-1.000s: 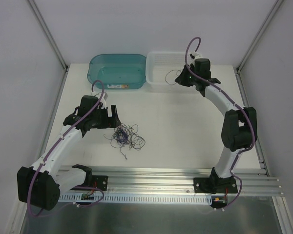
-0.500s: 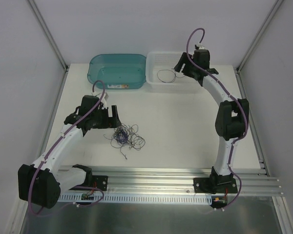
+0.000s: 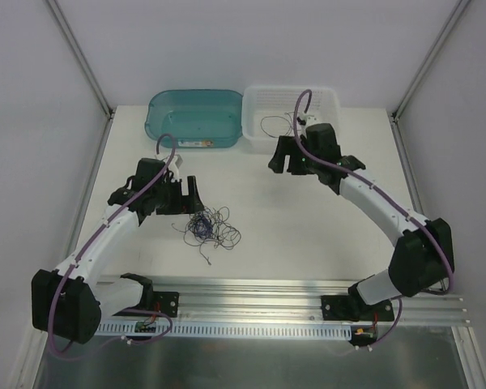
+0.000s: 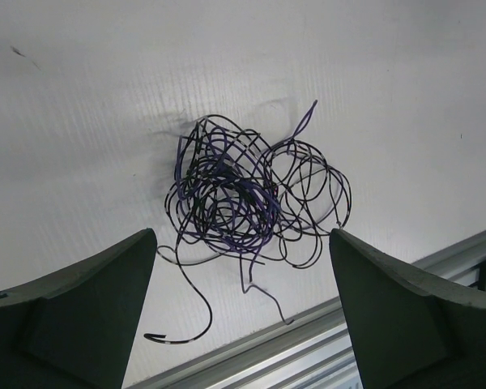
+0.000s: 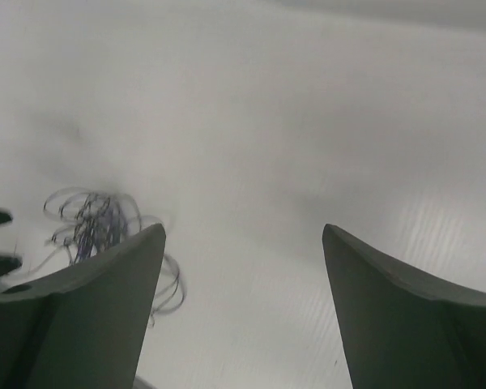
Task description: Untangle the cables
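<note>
A tangle of thin black and purple cables (image 3: 208,228) lies on the white table; in the left wrist view the cables (image 4: 243,194) sit just beyond my fingers, and blurred in the right wrist view the cables (image 5: 93,223) show at left. One loose cable (image 3: 274,124) lies in the white basket (image 3: 328,101). My left gripper (image 3: 190,192) hovers just left of and above the tangle, open and empty (image 4: 243,235). My right gripper (image 3: 281,156) hangs in front of the basket, open with nothing between its fingers (image 5: 243,231).
A teal bin (image 3: 196,118) stands at the back, left of the white basket. An aluminium rail (image 3: 267,301) runs along the near table edge. Frame posts rise at both back corners.
My right gripper opened over the basket, left one cable lying in it, and swung forward and left toward the table's middle. The left arm has barely moved.
</note>
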Controlling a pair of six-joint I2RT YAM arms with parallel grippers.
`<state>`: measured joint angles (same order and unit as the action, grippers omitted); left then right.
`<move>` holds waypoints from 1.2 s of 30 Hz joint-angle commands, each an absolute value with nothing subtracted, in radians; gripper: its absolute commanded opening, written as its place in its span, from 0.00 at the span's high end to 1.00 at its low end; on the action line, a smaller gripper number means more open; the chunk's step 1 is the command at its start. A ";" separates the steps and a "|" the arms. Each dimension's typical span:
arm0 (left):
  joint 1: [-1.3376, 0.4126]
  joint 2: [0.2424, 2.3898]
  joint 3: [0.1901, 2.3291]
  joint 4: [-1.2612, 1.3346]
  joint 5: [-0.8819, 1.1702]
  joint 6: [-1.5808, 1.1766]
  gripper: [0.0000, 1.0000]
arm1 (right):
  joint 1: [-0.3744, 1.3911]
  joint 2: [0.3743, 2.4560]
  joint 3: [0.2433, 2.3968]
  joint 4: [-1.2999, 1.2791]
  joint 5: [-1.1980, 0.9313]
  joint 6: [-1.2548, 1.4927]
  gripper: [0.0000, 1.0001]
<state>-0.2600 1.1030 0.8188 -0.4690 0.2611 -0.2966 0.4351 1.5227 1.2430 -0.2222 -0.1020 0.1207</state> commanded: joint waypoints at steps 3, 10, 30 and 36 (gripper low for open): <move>-0.255 1.147 0.795 -0.469 0.345 -0.330 0.12 | 0.615 1.379 1.045 -0.213 -0.085 0.212 0.18; -0.279 1.105 0.703 -0.468 0.316 -0.446 0.13 | 0.929 1.290 0.858 -0.054 0.044 0.337 0.18; -0.278 0.575 0.377 -0.439 0.149 -0.742 0.16 | 1.048 1.729 1.112 0.163 -0.029 0.244 0.17; -0.278 0.563 0.351 -0.407 0.169 -0.756 0.17 | 1.058 1.887 1.178 0.236 -0.072 0.261 0.19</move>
